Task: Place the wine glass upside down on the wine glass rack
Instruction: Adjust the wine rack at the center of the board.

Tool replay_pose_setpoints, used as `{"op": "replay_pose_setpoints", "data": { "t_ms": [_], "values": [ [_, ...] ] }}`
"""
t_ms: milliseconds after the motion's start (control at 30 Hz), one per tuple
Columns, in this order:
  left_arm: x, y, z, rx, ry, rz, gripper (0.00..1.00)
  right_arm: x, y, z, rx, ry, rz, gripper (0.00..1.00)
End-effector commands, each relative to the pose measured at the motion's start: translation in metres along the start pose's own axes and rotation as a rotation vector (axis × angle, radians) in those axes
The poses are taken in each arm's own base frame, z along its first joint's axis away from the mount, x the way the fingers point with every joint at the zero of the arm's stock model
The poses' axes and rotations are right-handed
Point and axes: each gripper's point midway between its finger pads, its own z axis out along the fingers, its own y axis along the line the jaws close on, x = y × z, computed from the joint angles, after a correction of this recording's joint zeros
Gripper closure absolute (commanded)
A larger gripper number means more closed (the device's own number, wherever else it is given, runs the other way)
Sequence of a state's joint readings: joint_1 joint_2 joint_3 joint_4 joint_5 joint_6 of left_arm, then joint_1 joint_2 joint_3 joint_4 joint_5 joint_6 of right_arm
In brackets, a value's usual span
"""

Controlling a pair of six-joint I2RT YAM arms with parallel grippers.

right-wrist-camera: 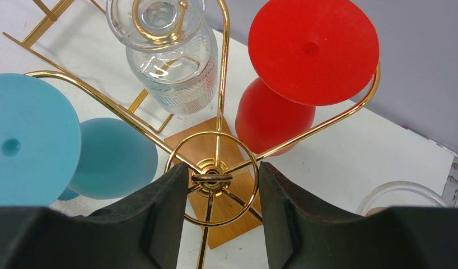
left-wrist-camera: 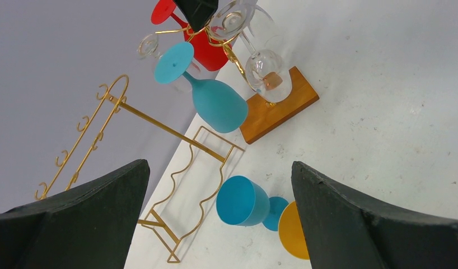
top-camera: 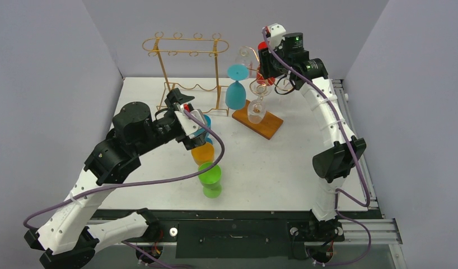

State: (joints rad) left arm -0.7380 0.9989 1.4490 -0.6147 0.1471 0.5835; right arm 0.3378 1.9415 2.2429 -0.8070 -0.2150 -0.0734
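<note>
Your right jaws stand apart, straddling the rack hub (right-wrist-camera: 213,176). Your left jaws gape wide, a blue glass (left-wrist-camera: 242,200) ahead between them

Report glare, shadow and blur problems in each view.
Top external: even light, only faint shadows on the table. Left wrist: sharp but tilted; left gripper fills both lower corners darkly. Right wrist: bright highlights on the clear glass; right gripper near-black, featureless.

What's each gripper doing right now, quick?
Left gripper: open, holding nothing.
Right gripper: partly open, straddling the gold rack's centre hub, no grip visible.
</note>
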Motion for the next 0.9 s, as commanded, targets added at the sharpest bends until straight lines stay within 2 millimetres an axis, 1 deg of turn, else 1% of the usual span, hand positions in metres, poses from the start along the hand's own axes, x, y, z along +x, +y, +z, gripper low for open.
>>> {"op": "replay_pose_setpoints", "data": {
  "t_ms": [0, 167, 333, 467, 633, 800, 867],
  "values": [
    [-0.016, 0.007, -0.007, -0.026, -0.066, 0.008, 0.04, 0.034, 0.012, 0.002, 0.03, 0.129, 0.06, 0.59],
    [-0.017, 0.007, -0.008, -0.028, -0.069, 0.009, 0.04, 0.032, 0.013, 0.001, 0.077, 0.122, 0.106, 0.68],
    [-0.016, 0.007, -0.01, -0.03, -0.07, 0.011, 0.04, 0.031, 0.014, 0.002, 0.116, 0.108, 0.166, 0.81],
    [-0.016, 0.007, -0.011, -0.032, -0.07, 0.011, 0.04, 0.027, 0.014, 0.002, 0.145, 0.095, 0.198, 0.89],
    [-0.017, 0.007, -0.011, -0.035, -0.072, 0.014, 0.04, 0.027, 0.015, -0.002, 0.198, 0.091, 0.188, 0.93],
    [-0.016, 0.006, -0.011, -0.03, -0.072, 0.013, 0.04, 0.034, 0.018, -0.007, 0.237, 0.098, 0.193, 0.94],
    [-0.017, 0.006, -0.01, -0.028, -0.075, 0.011, 0.04, 0.038, 0.016, -0.009, 0.263, 0.096, 0.202, 0.95]
  ]
}}
